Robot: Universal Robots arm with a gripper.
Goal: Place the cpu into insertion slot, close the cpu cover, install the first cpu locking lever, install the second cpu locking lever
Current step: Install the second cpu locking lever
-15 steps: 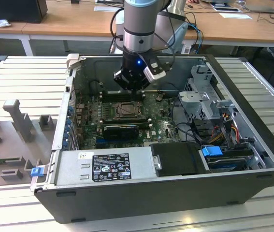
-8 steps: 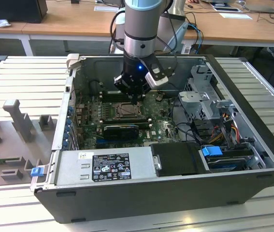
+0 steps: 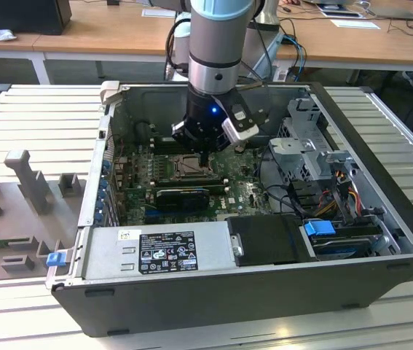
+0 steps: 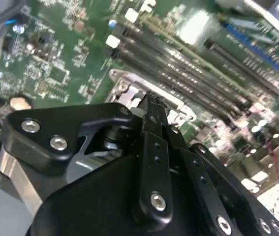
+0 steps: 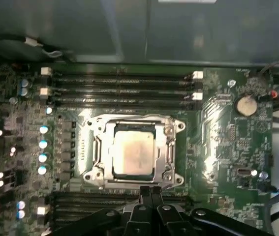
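Pale beige-silver metal shows at the centre of the socket in the first wrist view: the cpu (image 5: 133, 155) already lies flat inside the insertion slot (image 5: 165, 129), square to its frame, which suggests the seating step is done. The cpu cover (image 5: 98, 156) appears folded down around the chip — its silver frame borders all four sides and the cut-out leaves the chip's face bare — though whether it is fully pressed home cannot be told from here.

The gripper (image 5: 150, 189) hangs just at the edge of the socket, on the side where a second bank of memory slots (image 5: 80, 201) runs. Its fingers (image 5: 144, 195) are drawn together into one narrow black tip and hold nothing; pinched like this they make a slim probe, a shape better suited to pushing a thin wire lever than to carrying a chip. The second wrist view shows the same closed tip (image 4: 153, 101) poised over the socket's metal corner.

In the exterior view the arm (image 3: 219, 44) reaches straight down into the open computer case (image 3: 381, 219), the gripper (image 3: 203, 155) low over the motherboard (image 3: 246, 193) — a vertical approach that clears the case walls and the drive cage (image 3: 304, 146).
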